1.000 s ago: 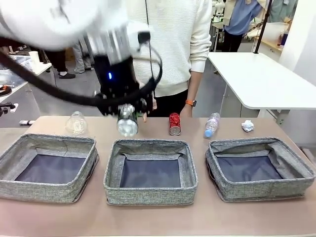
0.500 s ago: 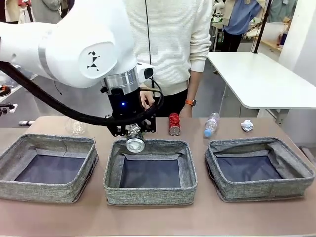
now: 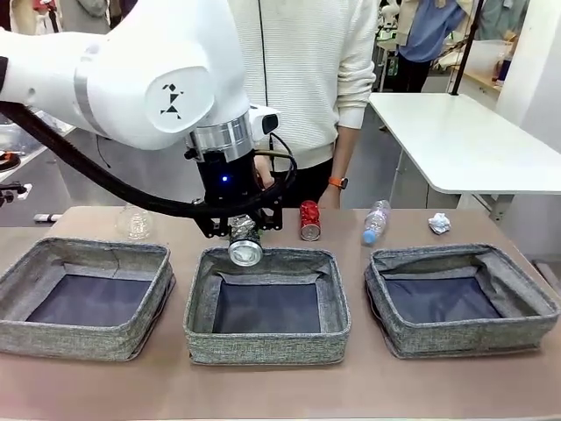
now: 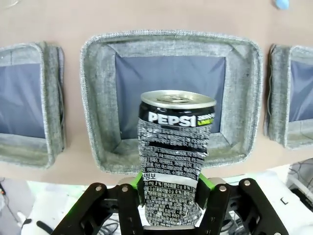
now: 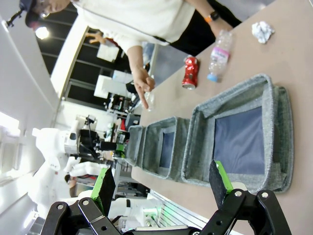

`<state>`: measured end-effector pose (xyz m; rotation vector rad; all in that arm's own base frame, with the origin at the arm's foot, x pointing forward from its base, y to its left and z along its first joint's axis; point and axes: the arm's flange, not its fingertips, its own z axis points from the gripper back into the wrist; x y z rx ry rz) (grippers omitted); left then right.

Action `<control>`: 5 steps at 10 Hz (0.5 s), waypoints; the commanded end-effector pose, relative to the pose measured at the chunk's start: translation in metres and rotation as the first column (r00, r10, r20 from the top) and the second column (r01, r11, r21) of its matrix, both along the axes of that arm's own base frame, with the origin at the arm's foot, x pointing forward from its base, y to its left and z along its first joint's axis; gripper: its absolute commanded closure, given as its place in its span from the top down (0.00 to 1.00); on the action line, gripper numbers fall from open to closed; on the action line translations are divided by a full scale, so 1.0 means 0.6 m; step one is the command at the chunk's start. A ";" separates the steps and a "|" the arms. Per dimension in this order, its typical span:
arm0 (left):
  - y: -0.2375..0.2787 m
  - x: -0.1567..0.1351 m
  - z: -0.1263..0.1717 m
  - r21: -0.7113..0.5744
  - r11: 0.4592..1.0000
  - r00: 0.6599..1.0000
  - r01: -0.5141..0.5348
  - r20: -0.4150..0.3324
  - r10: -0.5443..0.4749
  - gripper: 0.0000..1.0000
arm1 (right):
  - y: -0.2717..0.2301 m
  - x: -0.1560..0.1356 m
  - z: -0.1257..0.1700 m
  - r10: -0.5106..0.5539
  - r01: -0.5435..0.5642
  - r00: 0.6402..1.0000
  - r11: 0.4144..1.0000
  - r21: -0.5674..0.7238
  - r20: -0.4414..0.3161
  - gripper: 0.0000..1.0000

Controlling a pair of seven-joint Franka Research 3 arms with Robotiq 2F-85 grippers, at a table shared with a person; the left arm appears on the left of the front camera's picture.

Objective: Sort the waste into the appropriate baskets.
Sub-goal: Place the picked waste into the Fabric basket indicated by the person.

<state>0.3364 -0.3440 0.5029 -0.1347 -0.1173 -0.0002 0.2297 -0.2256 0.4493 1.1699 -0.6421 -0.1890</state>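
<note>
Nearest on the brown counter [image 3: 280,390] stand three shallow grey woven-fabric baskets in a row: left [image 3: 79,338], middle [image 3: 267,346] and right [image 3: 465,338]. Each has a bare dark base.

The right pincer [image 5: 161,181] hangs back on the robot's side with its green pads spread wide and nothing between them.

The left arm reaches in from the left to the middle, its wrist turned downward. The left pincer [image 4: 170,181] has the crushed black-silver can [image 4: 173,147] between its pads, which are around the can's lower body. I cannot tell how firmly they press or whether they are letting go. The can hangs above the inside of the middle basket, clear of the fabric, with its silver top aimed down and toward the robot.

This can looks empty and light. Its thin, crumpled wall should give under more squeeze, and the printed skin is probably slick. A hold across the dented lower body, where the pads are now, looks the safest.

Beyond the baskets, a clear crumpled plastic container [image 3: 136,221], a red soda can [image 3: 310,220], a clear plastic bottle with blue cap [image 3: 376,222] and a white paper ball [image 3: 439,224] lie well apart.

A person in a white knit sweater [image 3: 307,79] stands at the far edge.
</note>
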 end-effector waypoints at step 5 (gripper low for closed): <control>-0.009 0.000 -0.003 0.012 1.000 1.000 -0.005 0.015 0.004 1.00 | -0.001 0.004 0.001 -0.001 0.000 0.999 1.000 0.003 0.032 1.00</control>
